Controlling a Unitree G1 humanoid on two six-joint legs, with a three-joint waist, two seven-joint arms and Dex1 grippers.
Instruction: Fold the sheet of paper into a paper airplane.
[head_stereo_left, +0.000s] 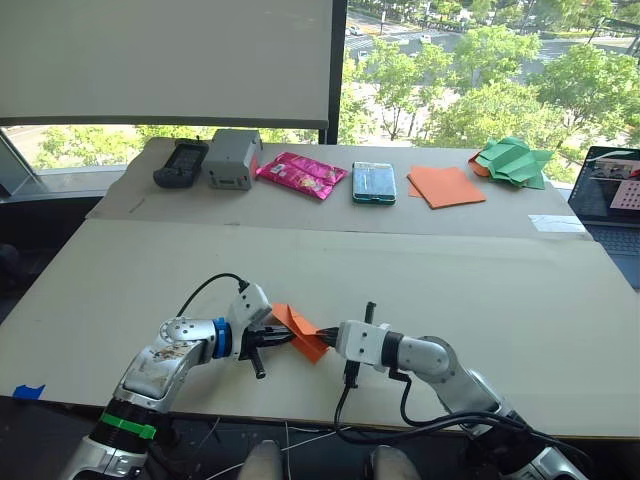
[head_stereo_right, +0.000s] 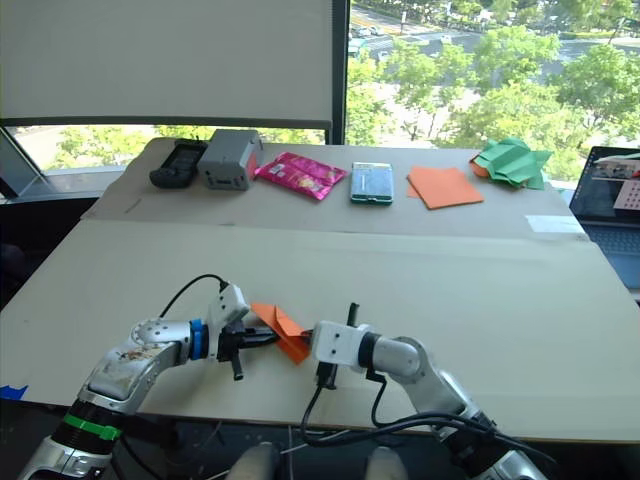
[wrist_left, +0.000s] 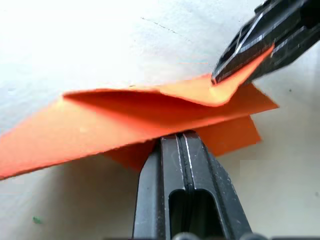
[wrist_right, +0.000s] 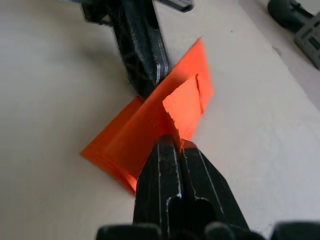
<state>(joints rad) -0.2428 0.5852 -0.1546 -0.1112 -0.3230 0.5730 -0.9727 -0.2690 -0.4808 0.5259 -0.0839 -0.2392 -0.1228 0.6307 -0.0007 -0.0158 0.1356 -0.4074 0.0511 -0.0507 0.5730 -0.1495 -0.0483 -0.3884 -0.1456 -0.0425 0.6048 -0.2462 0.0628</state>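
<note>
Nearest me, the left pincer (head_stereo_left: 272, 338) clamps one edge of the folded orange paper sheet (head_stereo_left: 300, 328); the right pincer (head_stereo_left: 326, 333) pinches its opposite flap, holding it between them just over the pale worktop (head_stereo_left: 450, 270). Featherlight, floppy and easily torn, it's best gripped along creases. Wrist views reveal layered flaps; head views don't.

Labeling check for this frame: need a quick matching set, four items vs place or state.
Items:
1. paper airplane
2. green crumpled paper
3. pink packet
4. smooth orange sheets

Places or states:
A. far right end of the back row
B. pinched from both sides, left gripper and right gripper, jaws shut
C. flat, beside the green paper
D. between the grey box and the teal box

Pairs: 1-B, 2-A, 3-D, 4-C
</note>
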